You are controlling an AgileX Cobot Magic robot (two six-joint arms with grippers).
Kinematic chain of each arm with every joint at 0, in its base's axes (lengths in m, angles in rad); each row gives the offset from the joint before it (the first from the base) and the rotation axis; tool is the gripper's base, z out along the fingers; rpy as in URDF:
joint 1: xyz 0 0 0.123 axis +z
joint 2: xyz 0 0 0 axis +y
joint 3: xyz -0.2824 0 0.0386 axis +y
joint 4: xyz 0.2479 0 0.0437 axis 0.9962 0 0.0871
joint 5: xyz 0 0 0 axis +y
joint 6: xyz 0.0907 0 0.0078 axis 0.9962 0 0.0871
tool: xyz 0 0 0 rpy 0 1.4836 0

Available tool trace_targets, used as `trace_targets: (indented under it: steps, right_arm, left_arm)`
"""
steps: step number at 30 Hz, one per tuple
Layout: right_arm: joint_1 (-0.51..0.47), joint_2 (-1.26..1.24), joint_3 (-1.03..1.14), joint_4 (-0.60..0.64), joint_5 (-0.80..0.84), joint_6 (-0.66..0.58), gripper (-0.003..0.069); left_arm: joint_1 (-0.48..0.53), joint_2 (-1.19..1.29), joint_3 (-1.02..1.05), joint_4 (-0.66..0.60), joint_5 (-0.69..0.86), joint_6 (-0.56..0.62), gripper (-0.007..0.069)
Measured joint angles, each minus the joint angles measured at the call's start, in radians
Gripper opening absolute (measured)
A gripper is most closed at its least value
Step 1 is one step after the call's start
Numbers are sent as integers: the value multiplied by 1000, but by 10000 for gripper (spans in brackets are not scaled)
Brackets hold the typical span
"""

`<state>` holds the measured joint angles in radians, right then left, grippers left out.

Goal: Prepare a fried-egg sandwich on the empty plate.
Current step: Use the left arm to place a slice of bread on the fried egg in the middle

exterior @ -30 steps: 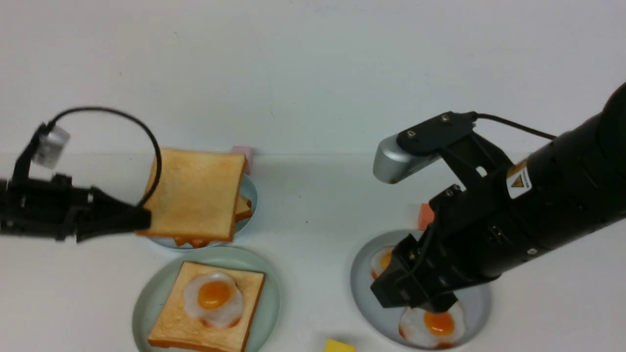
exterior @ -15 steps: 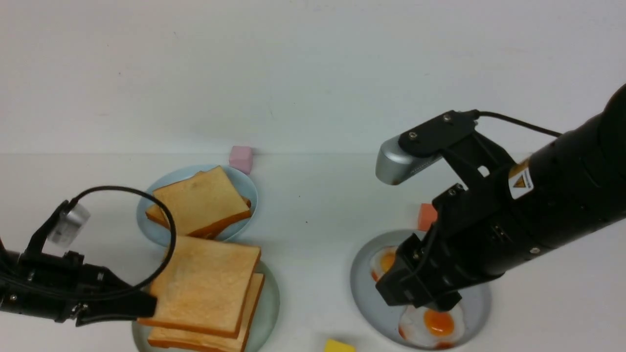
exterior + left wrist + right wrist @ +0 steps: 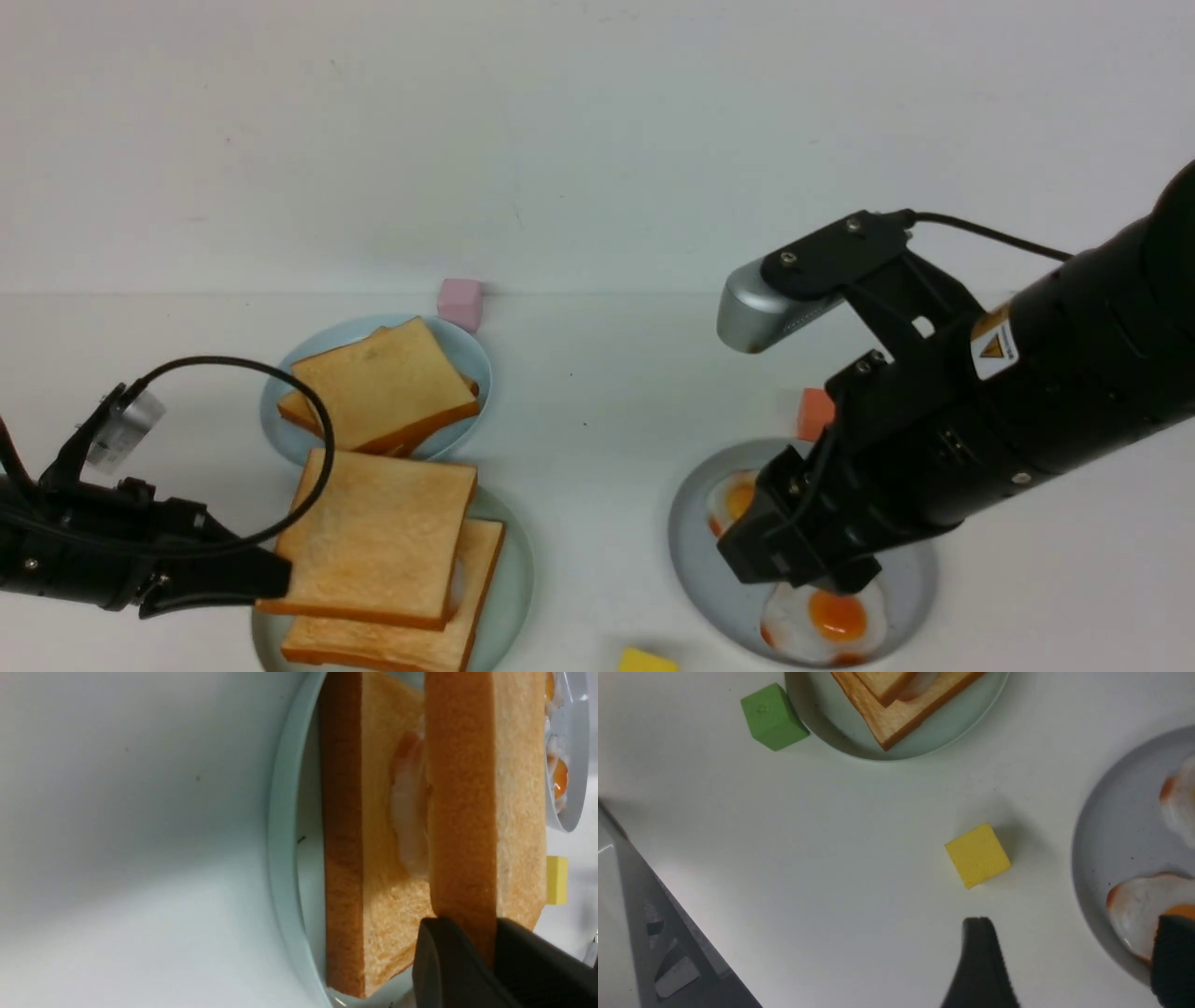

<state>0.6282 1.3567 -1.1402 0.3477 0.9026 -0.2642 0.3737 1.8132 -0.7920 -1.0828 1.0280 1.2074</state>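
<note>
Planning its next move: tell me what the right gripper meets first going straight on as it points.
The right gripper likely meets the yellow block; depth is unclear.

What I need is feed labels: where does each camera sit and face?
Front: between left arm and right arm, facing forward and down over the table; both show.
Left wrist: on the left arm, facing along the left gripper, shut on the top toast.
Right wrist: on the right arm, facing down at the yellow block; open right gripper shows.
Shared: all show the green plate and yellow block.
</note>
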Motion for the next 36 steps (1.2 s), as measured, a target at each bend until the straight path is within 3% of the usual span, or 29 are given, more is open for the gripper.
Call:
trace_targets:
  steps: [22,26,31,36]
  right_arm:
    - [0,0,0,-19,-1,0,479]
    - [0,0,0,-19,-1,0,479]
    - [0,0,0,-19,-1,0,477]
    - [0,0,0,-19,-1,0,461]
  left_arm:
    - [0,81,0,-23,23,31,110]
    - [0,81,0,-20,22,5,213]
    - [0,56,0,2,16,-16,407]
    - [0,-20,-1,52,-48,-83,499]
